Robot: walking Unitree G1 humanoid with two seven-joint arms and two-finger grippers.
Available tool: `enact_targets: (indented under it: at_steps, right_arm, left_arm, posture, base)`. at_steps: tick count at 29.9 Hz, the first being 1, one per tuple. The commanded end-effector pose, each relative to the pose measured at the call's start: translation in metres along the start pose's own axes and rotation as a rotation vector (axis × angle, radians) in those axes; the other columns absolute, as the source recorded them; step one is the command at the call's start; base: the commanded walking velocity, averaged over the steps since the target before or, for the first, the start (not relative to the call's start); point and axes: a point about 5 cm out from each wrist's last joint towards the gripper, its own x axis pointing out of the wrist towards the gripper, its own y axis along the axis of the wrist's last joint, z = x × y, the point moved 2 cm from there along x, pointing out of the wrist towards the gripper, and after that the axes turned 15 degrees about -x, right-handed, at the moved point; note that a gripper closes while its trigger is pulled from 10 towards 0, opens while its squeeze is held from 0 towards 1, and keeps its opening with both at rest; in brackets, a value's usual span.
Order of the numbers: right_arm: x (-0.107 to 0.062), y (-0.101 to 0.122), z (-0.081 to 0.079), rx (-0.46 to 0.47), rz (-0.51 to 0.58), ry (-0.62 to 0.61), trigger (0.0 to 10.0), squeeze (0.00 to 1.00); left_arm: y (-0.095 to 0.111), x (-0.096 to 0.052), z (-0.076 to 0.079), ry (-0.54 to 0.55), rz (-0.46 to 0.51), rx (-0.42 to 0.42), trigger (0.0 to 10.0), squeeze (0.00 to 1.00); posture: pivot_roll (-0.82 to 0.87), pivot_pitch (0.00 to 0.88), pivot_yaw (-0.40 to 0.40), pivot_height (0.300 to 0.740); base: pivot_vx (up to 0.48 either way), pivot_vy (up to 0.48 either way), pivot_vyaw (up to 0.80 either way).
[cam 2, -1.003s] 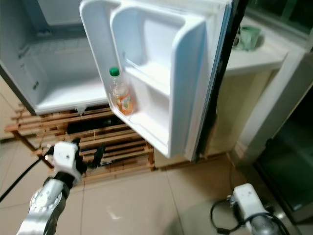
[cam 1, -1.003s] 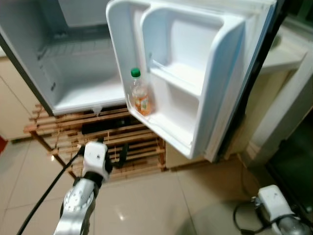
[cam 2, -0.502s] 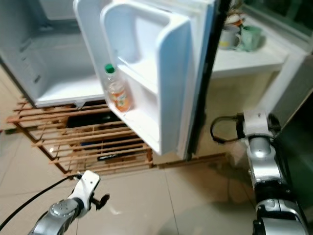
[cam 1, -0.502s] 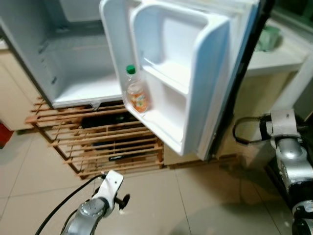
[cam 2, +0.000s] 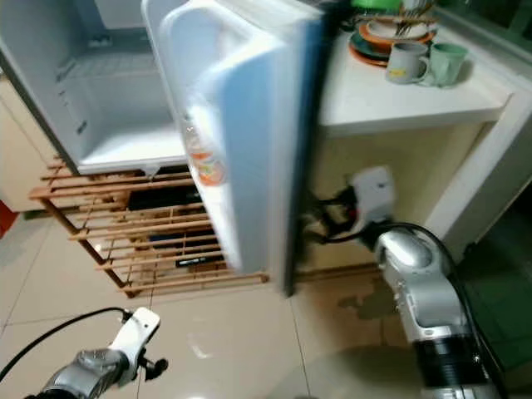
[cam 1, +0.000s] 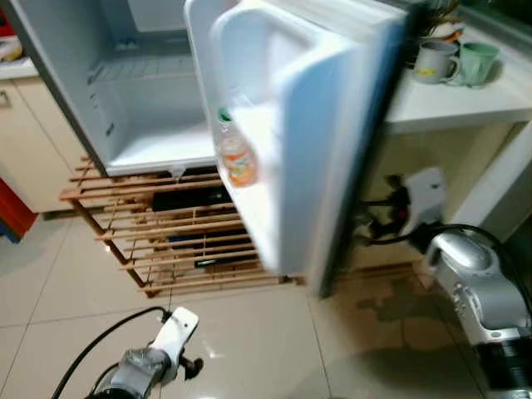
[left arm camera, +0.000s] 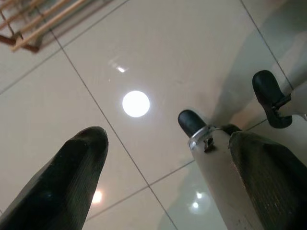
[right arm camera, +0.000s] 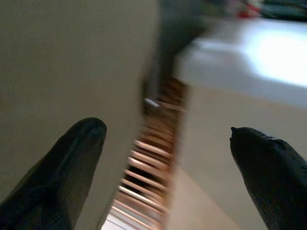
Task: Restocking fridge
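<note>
The door (cam 1: 316,125) has swung narrower than a moment ago, the bottle (cam 1: 236,158) in its lower shelf. The right gripper (cam 1: 384,218) (fingers spread) now reaches behind its edge; the left gripper (left arm camera: 158,158), also spread, hangs over floor (left arm camera: 144,57).

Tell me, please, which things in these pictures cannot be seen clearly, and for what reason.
- Bottle in the fridge door: label unreadable, motion blur, eye views.
- Right gripper: its contact with the door's outer side is hidden behind the door edge in the eye views; right wrist view blurred.
- Dishes behind the mugs: cut off by the top edge.
- Fridge interior: upper part cut off.
</note>
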Motion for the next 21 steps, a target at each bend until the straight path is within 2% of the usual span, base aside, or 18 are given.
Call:
enact_targets:
  at_steps: [1,3,4,6,7,9,10,11,12,13,14,15,16,18,19,20,21]
  right_arm:
    - [-0.003,0.037,-0.048,0.018,0.144,0.290,10.0,0.00]
    - [-0.003,0.050,-0.067,0.078,0.208,0.391,10.0,0.00]
    - [-0.003,0.052,-0.071,0.105,0.226,0.410,10.0,0.00]
    - [0.001,0.044,-0.069,0.168,0.197,0.384,10.0,0.00]
    - [0.008,0.022,-0.057,0.204,0.127,0.286,10.0,0.00]
    - [0.009,0.016,-0.054,0.212,0.107,0.256,10.0,0.00]
    - [0.016,-0.012,-0.030,0.231,-0.013,0.054,10.0,0.00]
    - [0.016,-0.012,-0.030,0.231,-0.013,0.054,10.0,0.00]
    - [0.017,-0.039,-0.014,0.247,-0.114,-0.112,10.0,0.00]
    - [0.015,-0.051,-0.011,0.229,-0.165,-0.152,10.0,0.00]
    - [0.015,-0.051,-0.011,0.229,-0.165,-0.152,10.0,0.00]
    - [0.011,-0.064,-0.015,0.191,-0.215,-0.170,10.0,0.00]
    - [0.011,-0.067,-0.016,0.183,-0.221,-0.171,10.0,0.00]
    - [0.010,-0.077,-0.025,0.169,-0.264,-0.164,10.0,0.00]
    - [0.010,-0.082,-0.034,0.194,-0.276,-0.157,10.0,0.00]
    - [0.010,-0.082,-0.034,0.194,-0.276,-0.157,10.0,0.00]
    - [0.011,-0.085,-0.043,0.195,-0.274,-0.132,10.0,0.00]
  left_arm:
    - [-0.008,0.000,-0.006,0.014,-0.041,-0.099,10.0,0.00]
    - [-0.005,0.001,-0.003,0.000,-0.041,-0.092,10.0,0.00]
    - [-0.003,0.001,-0.002,-0.001,-0.037,-0.074,10.0,0.00]
    - [0.002,0.002,-0.001,0.002,-0.027,-0.067,10.0,0.00]
    - [0.010,0.002,-0.003,0.021,0.003,-0.072,10.0,0.00]
    - [0.013,0.002,-0.003,0.028,0.015,-0.072,10.0,0.00]
    - [0.034,0.001,0.003,0.006,0.109,-0.059,10.0,0.00]
    - [0.034,0.001,0.003,0.006,0.109,-0.059,10.0,0.00]
    - [0.059,-0.002,0.011,-0.009,0.221,-0.007,10.0,0.00]
    - [0.074,-0.005,0.014,-0.022,0.288,0.000,10.0,0.00]
    - [0.074,-0.005,0.014,-0.022,0.288,0.000,10.0,0.00]
    - [0.095,-0.011,0.019,-0.042,0.383,-0.005,10.0,0.00]
    - [0.100,-0.012,0.021,-0.046,0.401,-0.005,10.0,0.00]
    - [0.099,-0.020,0.017,-0.055,0.477,0.013,10.0,0.00]
    - [0.096,-0.022,0.018,-0.066,0.499,0.034,10.0,0.00]
    - [0.096,-0.022,0.018,-0.066,0.499,0.034,10.0,0.00]
    - [0.091,-0.016,0.019,-0.080,0.495,0.026,10.0,0.00]
  posture:
    - [-0.23,0.000,0.091,0.740]
    - [-0.22,0.000,0.085,0.740]
    - [-0.22,0.000,0.085,0.740]
    - [-0.21,0.000,0.075,0.740]
    - [-0.20,0.000,0.066,0.740]
    - [-0.19,0.000,0.062,0.740]
    - [-0.18,0.000,0.052,0.740]
    - [-0.18,0.000,0.052,0.740]
    - [-0.16,0.000,0.042,0.740]
    - [-0.16,0.000,0.039,0.740]
    - [-0.16,0.000,0.039,0.740]
    - [-0.15,0.000,0.034,0.740]
    - [-0.15,0.000,0.034,0.740]
    - [-0.14,0.000,0.029,0.740]
    - [-0.14,0.000,0.028,0.740]
    - [-0.14,0.000,0.028,0.740]
    - [-0.14,0.000,0.030,0.740]
  base:
    - [0.000,0.000,0.00]
    - [0.000,0.000,0.00]
    - [0.000,0.000,0.00]
    - [0.000,0.000,0.00]
    - [0.000,0.000,0.00]
    - [0.000,0.000,0.00]
    - [0.000,0.000,0.00]
    - [0.000,0.000,0.00]
    - [0.000,0.000,0.00]
    - [0.000,0.000,0.00]
    - [0.000,0.000,0.00]
    - [0.000,0.000,0.00]
    - [0.000,0.000,0.00]
    - [0.000,0.000,0.00]
    - [0.000,0.000,0.00]
    - [0.000,0.000,0.00]
    - [0.000,0.000,0.00]
